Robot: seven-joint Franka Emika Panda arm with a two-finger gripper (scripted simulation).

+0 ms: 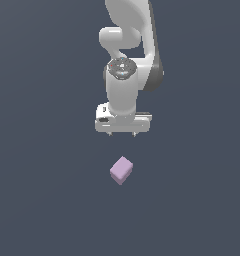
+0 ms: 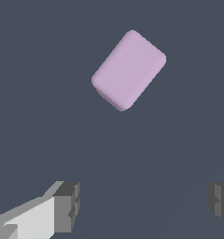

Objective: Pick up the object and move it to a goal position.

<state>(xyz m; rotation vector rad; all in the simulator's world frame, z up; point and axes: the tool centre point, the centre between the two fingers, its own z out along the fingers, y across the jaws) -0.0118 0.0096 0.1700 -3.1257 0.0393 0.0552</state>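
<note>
Dark slate-blue ground [image 1: 47, 200] fills everything, flat and featureless, and right in the middle of it sits the small pale lilac-purple cube with plain matte faces [image 1: 121, 170], turned at an angle so one corner points toward the camera in the exterior view. Behind it, farther off in that view, the white Franka arm [image 1: 127, 60] reaches down, and its white gripper [image 1: 122, 134] hangs with two short fingertips poking out below the wide palm bar. The cube lies apart from the gripper, nearer to the camera, with bare ground between them, nothing touching. Over to the wrist view: the lilac block [image 2: 129, 70] shows as a rounded, tilted shape, sitting clear of the gripper [image 2: 144, 205]. Two grey finger pads [image 2: 67, 205] stand spread wide, one at each side of the picture, with only dark ground in the gap. Jaws parted, holding nothing.
</note>
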